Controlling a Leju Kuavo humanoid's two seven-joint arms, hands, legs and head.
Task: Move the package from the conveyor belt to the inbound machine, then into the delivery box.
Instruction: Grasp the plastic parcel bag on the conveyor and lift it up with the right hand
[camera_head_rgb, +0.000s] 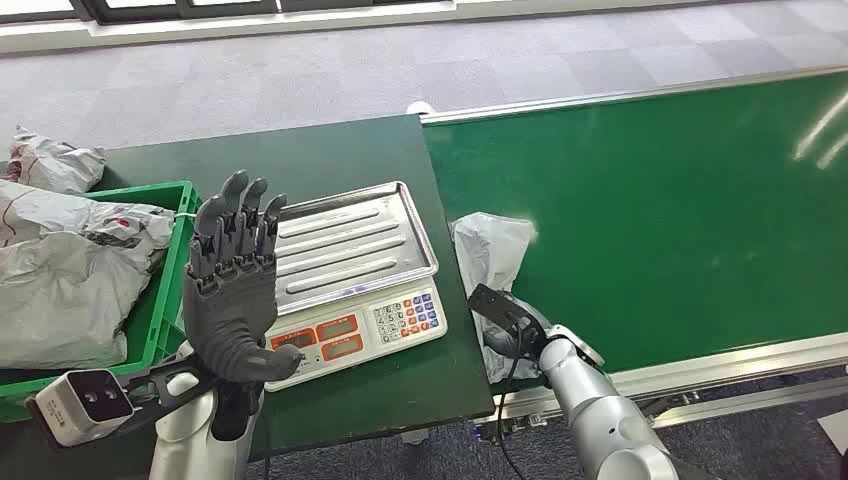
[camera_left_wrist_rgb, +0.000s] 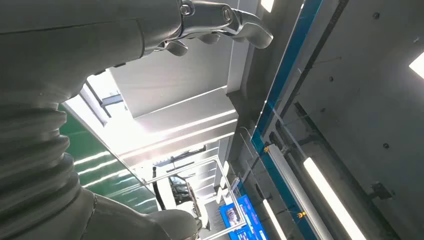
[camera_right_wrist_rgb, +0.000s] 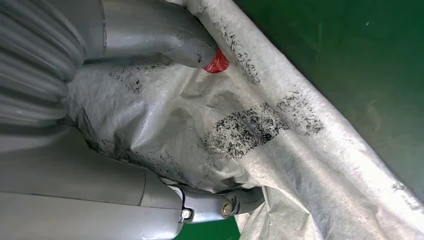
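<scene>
the right hand (camera_head_rgb: 510, 325) grasps the grey package (camera_head_rgb: 492, 255) at the conveyor belt's (camera_head_rgb: 680, 210) near edge — its wrist view shows the thumb (camera_right_wrist_rgb: 192, 50) and fingers (camera_right_wrist_rgb: 220, 205) pressed into the plastic. the left hand (camera_head_rgb: 235, 275) is raised before the scale (camera_head_rgb: 355, 270), fingers spread — empty.

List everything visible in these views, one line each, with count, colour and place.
package: one, grey plastic mailer, at the conveyor belt's near-left edge, gripped by the right hand
conveyor belt: one, green, right side
weighing scale: one, steel tray, white keypad, on the dark green table
crate: one, green, left, filled with grey packages
loose package: one, grey, behind the crate
left hand: one, dark, raised, holding nothing
right hand: one, dark, on the package
</scene>
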